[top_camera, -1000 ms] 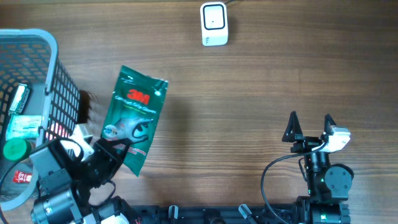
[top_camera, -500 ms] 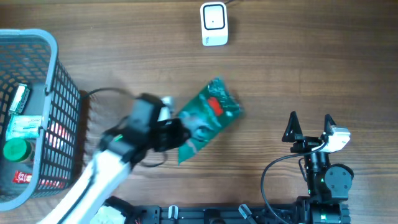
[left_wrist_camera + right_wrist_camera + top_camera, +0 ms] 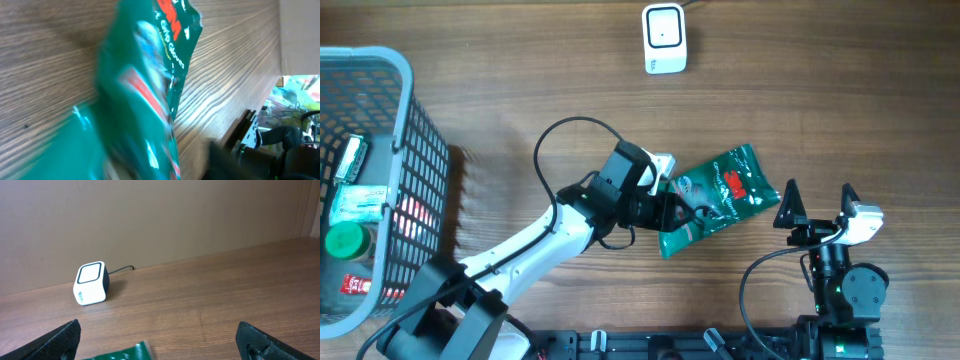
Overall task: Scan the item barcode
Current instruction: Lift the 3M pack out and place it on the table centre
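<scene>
Swung out from the near-left corner to mid-table within the last second, carrying the green glove packet [image 3: 725,192] away from the basket [image 3: 405,75] and over to just beside the right gripper [image 3: 818,188]; turned it as well, from roughly upright to slantwise, logo end now up and to the right; nothing changed on the right side, jaws there spread wide and holding nothing. Cannot tell whether clamped or letting go at the left gripper [image 3: 658,208]; covers the packet's lower-left end from overhead, and in the left wrist view shows only blurred green film filling the near field, no fingers to be made out. Likely trouble from here: a slack hold on slippery film, so a slide or drop short of the scanner [image 3: 665,38], well apart at the far edge of the table; printed front facing up, so probably the wrong face for a reading unless flipped toward the scanner window, though no barcode visible on any side to confirm; crumpled or bowed film, and so a failed read; a snag against the right gripper's nearer finger if pushed further right. Packet's near end at the left gripper; its far end just beside that right finger, touching or apart not clear; only a green corner showing low between the right fingertips [image 3: 64,336] from the right wrist.
</scene>
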Controlling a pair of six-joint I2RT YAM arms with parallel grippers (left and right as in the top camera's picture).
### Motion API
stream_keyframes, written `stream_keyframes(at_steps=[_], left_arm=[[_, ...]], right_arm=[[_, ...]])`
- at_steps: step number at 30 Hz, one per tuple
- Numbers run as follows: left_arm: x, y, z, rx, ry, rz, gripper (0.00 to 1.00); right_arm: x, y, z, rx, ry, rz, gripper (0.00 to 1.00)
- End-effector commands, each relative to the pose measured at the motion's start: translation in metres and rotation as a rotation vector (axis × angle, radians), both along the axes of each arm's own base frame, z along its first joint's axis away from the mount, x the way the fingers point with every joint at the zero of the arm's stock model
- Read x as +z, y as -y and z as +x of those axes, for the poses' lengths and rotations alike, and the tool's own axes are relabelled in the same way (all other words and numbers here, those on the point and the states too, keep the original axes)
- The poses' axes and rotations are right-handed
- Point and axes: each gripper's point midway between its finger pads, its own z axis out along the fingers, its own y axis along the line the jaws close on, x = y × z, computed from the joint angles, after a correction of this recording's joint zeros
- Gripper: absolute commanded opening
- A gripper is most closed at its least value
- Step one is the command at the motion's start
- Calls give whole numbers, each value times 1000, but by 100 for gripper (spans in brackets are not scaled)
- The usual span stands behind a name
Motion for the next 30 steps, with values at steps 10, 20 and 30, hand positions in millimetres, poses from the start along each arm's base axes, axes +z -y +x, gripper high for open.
stream_keyframes(at_steps=[10,20,30], left_arm=[[194,-121,80,450,308,372,100],[302,-369,18,1563,185,289,100],[240,-520,-44,2110,-210,420,100]], right_arm=[[2,-2,0,11,8,9,100],[2,-2,0,11,8,8,100],[2,-2,0,11,8,8,100]])
